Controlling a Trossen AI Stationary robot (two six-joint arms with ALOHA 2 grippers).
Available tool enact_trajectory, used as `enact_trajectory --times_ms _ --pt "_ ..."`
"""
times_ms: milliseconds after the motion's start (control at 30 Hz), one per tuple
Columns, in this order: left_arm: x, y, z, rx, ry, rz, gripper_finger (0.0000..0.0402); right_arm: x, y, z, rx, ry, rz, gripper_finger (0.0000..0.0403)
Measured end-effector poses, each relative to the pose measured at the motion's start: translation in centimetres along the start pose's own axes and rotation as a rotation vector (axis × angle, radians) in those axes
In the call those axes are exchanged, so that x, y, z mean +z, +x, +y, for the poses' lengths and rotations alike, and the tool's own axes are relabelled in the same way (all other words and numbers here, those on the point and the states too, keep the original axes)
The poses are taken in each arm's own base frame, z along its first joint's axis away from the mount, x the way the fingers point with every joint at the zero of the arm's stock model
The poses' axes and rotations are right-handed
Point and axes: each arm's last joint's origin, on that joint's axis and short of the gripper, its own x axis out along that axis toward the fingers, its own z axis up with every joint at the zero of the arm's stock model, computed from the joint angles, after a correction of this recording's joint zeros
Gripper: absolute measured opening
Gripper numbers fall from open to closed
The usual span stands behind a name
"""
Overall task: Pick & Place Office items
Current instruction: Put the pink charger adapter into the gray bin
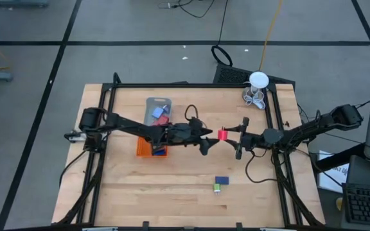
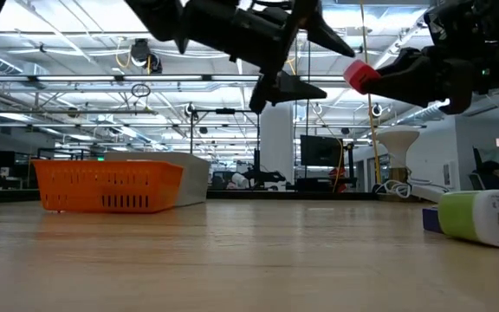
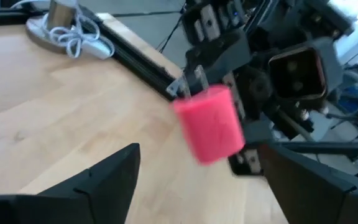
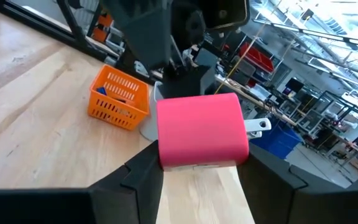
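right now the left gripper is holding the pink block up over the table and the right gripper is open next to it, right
Not quite: the right gripper holds the pink block above the table, and the left gripper is the open one beside it. The right wrist view shows the grip.

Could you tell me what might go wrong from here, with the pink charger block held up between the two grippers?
1. The right gripper alone clamps the pink charger block in mid-air, by one end. If that grip slips, the block drops to the wooden table.
2. The left gripper stands open right beside the block, fingers on either side. The two grippers could knock together there.
3. The block's metal prongs stick out sideways, so a misaligned close could catch them.
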Motion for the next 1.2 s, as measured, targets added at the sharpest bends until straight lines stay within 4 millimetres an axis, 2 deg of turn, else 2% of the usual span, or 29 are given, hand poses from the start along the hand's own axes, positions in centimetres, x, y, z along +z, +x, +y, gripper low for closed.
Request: enact_trajectory --times_ms 200,400,1200 --pt "0.5 1.1 -0.7 -0.022 -0.011 -0.025 0.0346 0.0 0.0 0.0 0.002 -0.001 0.002 0.0175" --pt "1.2 1.1 -1.2 -0.037 -0.037 -0.044 0.0347 0.0 0.0 0.0 0.003 0.003 0.004 0.0175" --pt "1.2 1.2 -0.9 0.009 -0.087 -0.067 0.0347 0.2 0.0 -0.1 -0.008 0.024 -0.021 0.0176"
